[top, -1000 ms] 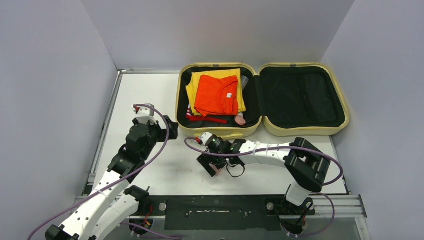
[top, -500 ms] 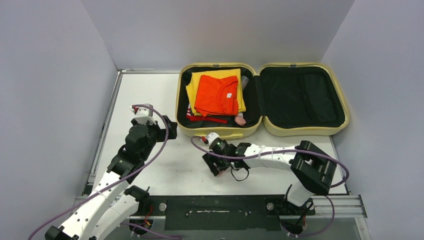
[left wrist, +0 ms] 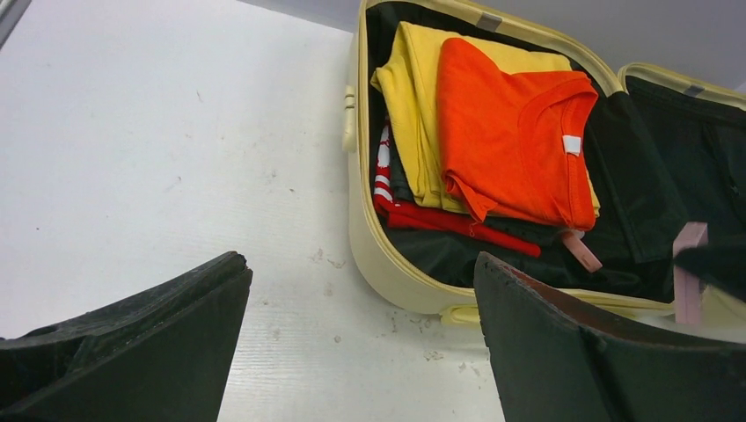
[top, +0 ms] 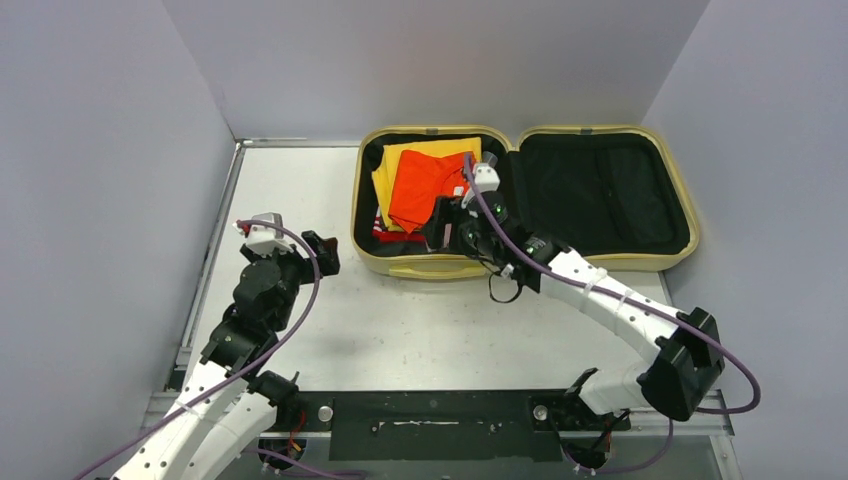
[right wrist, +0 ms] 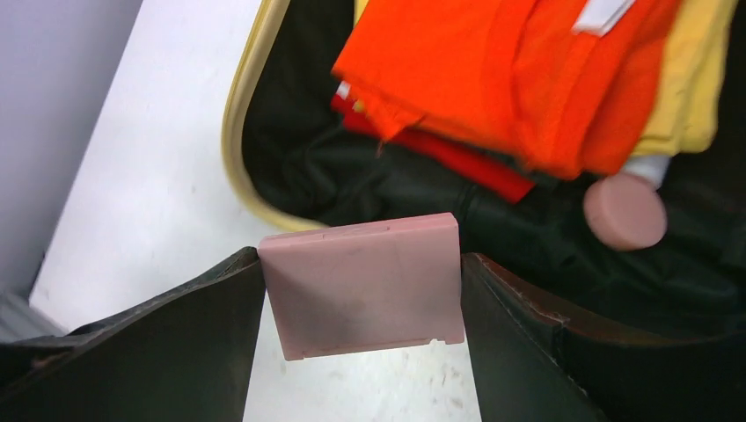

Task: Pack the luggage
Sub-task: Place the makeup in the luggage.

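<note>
**Pink case (right wrist: pixel 365 303) over the near rim**

The luggage (top: pixel 600 262) lies open flat at the table's (top: pixel 290 190) far edge. The right gripper (right wrist: pixel 361 257) pinches the pink case above the left half's near rim, near the orange shirt (top: pixel 415 190). The left gripper (left wrist: pixel 359 264), jaws spread wide, hovers over the table, apart from the left wall.

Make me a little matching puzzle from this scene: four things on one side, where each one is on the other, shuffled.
Things:
1. orange shirt
2. yellow shirt
3. pink case
4. left gripper

Places:
A. clamped in the right gripper
B. open above the table, holding nothing
C. top of the pile in the luggage
D. directly under the orange shirt

Pairs: 1-C, 2-D, 3-A, 4-B
</note>
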Action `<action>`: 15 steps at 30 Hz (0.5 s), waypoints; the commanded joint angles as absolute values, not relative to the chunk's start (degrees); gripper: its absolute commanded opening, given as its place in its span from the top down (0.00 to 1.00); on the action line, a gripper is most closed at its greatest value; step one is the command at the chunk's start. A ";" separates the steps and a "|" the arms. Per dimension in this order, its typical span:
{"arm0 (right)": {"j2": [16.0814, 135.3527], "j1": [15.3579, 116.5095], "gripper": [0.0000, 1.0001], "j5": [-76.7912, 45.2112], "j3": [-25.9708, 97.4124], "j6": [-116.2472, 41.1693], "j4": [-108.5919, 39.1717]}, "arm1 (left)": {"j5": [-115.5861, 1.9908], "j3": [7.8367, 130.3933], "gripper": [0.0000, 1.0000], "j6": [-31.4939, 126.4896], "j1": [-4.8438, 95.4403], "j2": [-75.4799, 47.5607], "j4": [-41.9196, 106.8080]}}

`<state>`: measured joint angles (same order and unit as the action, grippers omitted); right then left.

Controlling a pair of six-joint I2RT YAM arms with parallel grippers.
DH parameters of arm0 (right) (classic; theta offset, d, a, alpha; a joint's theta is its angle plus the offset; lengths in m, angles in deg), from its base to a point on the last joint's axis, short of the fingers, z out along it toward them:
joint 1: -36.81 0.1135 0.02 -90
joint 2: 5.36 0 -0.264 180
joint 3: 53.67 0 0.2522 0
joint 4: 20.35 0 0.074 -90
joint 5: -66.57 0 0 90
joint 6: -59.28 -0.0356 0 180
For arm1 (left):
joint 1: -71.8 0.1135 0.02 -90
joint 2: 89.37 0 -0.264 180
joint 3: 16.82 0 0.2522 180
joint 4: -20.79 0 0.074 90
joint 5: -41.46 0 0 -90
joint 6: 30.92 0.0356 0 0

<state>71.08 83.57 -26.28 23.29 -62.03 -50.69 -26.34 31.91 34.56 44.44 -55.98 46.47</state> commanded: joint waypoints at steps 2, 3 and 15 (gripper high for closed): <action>79.05 78.56 0.57 -27.94 29.13 -66.30 -44.46 | -24.19 31.69 0.04 34.47 44.11 -55.87 44.76; 81.31 78.39 0.57 -28.56 30.74 -66.70 -44.13 | -24.30 31.74 0.04 34.47 44.11 -55.60 44.87; 98.63 77.58 0.34 -26.27 35.57 -76.18 -42.26 | -24.05 32.10 0.04 34.20 43.94 -54.59 45.64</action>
<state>97.81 77.69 -25.87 31.46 -72.85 -44.11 -24.68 31.91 34.28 44.27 -54.38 46.56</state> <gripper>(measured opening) 0.718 0.960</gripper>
